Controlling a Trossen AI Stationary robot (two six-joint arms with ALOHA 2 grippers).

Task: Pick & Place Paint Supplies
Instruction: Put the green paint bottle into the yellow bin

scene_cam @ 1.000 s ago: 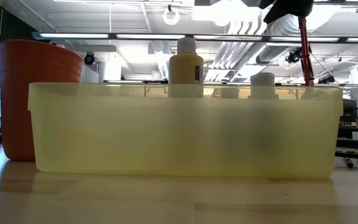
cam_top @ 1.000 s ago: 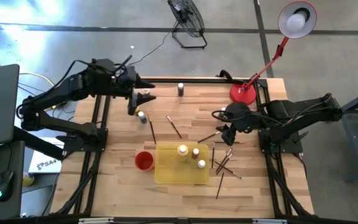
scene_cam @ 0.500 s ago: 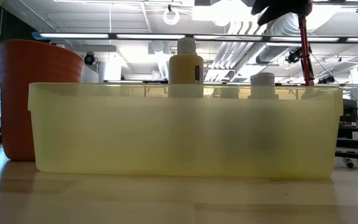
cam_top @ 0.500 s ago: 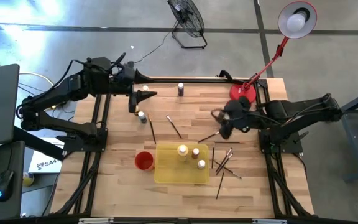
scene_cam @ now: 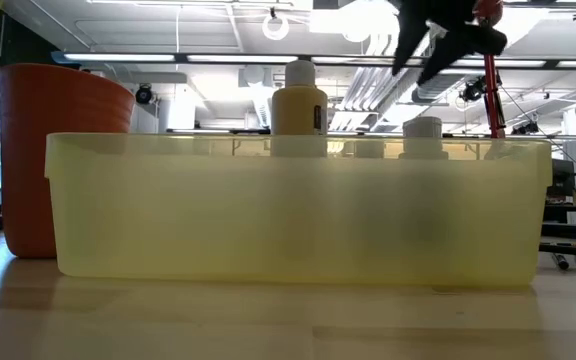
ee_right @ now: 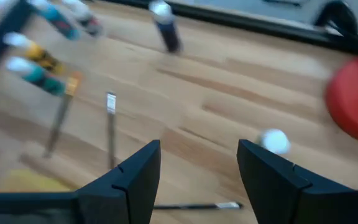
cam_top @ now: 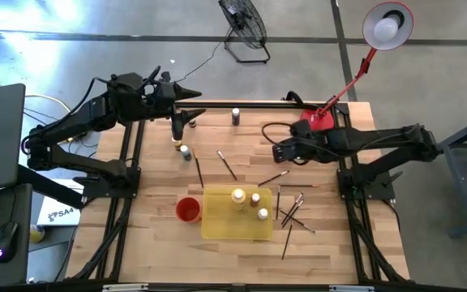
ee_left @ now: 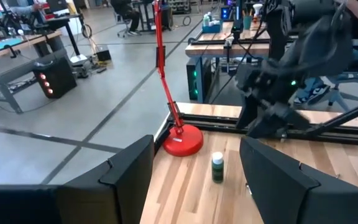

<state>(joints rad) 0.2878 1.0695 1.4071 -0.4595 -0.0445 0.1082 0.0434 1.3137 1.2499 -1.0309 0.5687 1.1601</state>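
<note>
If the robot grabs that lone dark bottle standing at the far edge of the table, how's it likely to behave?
The dark bottle stands upright, tall for its narrow base, so a sideways nudge would probably tip it, and once down its round body would likely roll. It looks small and rigid, so probably light. The open right tool should fit around it.
</note>
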